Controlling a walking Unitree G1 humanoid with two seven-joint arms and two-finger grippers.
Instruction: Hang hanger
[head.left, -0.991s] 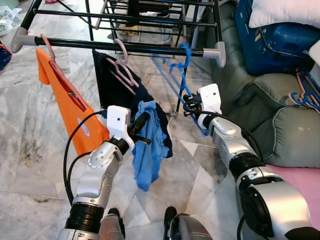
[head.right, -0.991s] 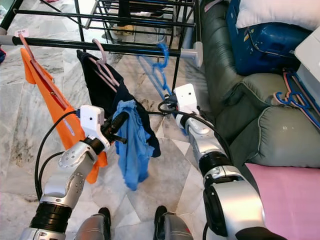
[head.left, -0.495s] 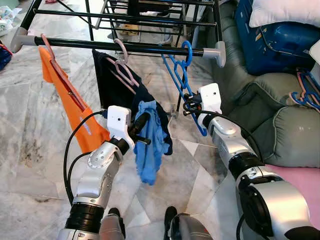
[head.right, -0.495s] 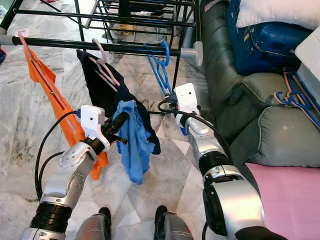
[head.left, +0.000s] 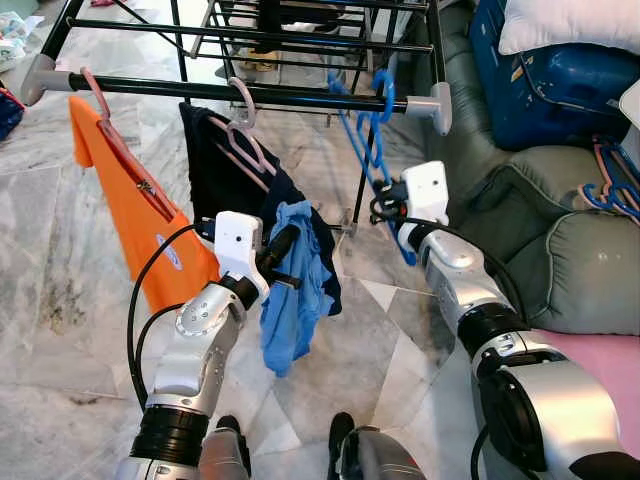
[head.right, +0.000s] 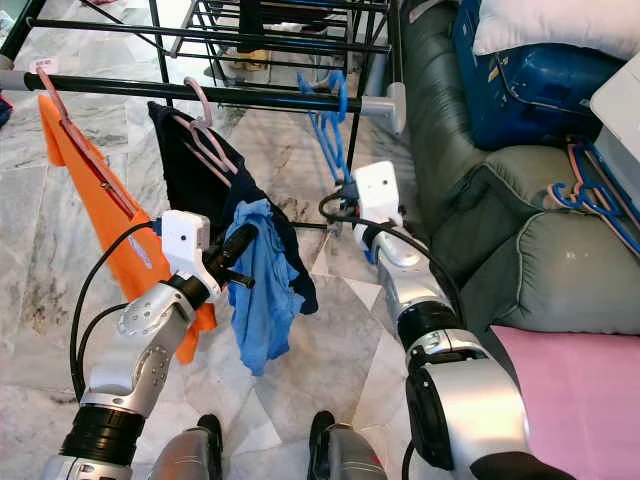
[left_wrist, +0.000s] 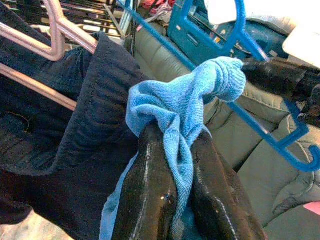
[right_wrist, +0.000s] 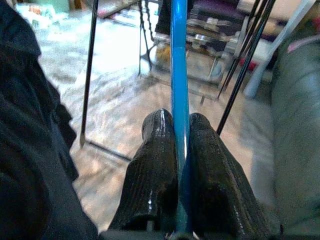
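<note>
I am pinching a blue cloth (head.left: 288, 300) in my left gripper (left_wrist: 175, 150), fingers closed tight on it, at about 11 o'clock, just beside the dark garment (head.left: 215, 160). At 1 o'clock my right gripper (right_wrist: 176, 145) is clamping the blue hanger (head.left: 372, 150), whose hook is sitting at the rail (head.left: 200, 90) near its end cap (head.left: 437, 105). I judge the hanging not yet done; next I am needing to get the hook over the rail. The sofa (head.left: 520, 215) is crowding 2 o'clock; open rail lies between the pink hanger (head.left: 245, 125) and the blue one.
</note>
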